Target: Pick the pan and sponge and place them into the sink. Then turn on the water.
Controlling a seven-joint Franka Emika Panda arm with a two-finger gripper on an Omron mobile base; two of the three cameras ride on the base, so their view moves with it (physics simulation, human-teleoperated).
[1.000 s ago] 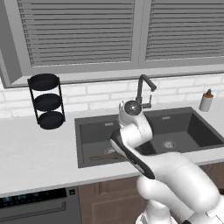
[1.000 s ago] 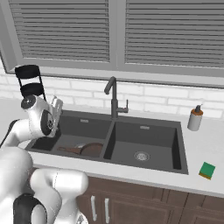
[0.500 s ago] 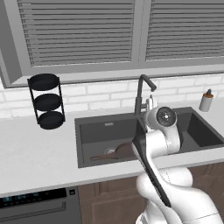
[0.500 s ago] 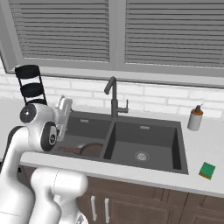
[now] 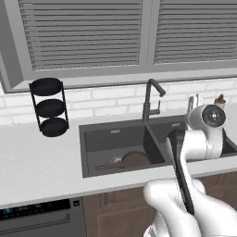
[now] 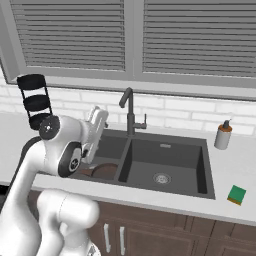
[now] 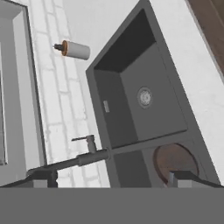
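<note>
Arm's swung right off the pan (image 5: 135, 159) in sink (image 6: 200, 150); fingers (image 7: 111, 179) wide open, empty, so keep high, drop squarely over sponge (image 6: 237, 194) on right tabletop (image 6: 235, 175).

1. The sink (image 6: 165, 150) sits sunk into the surface (image 6: 235, 165), under the window.
2. The pan (image 5: 135, 159) lies in the left bowl, handle pointing left.
3. The faucet (image 6: 130, 112) stands behind the divider between the two bowls.
4. The sponge (image 6: 237, 195) rests on the surface, right of the sink, near the front edge.
5. A soap bottle (image 6: 223, 135) stands behind it, by the wall.
6. The rack (image 5: 48, 107) stands well left of the sink.
</note>
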